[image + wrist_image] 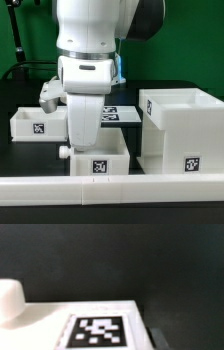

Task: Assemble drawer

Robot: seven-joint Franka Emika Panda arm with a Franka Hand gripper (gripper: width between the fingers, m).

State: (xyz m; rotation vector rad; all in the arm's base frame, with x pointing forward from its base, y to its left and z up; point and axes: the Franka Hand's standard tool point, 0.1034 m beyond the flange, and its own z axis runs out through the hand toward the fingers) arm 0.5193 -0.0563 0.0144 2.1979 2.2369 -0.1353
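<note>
Even, bright light — wrist view soft, perhaps slightly out of focus.

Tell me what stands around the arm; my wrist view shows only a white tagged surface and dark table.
Observer: A tall box shell stands at the exterior view's right, opening upward.
Operator: Any trays?
Observer: One, the first tray, sits in front of the arm, its knob toward the exterior view's left.
Operator: Another?
Observer: The second tray lies at the exterior view's left, farther back.
</note>
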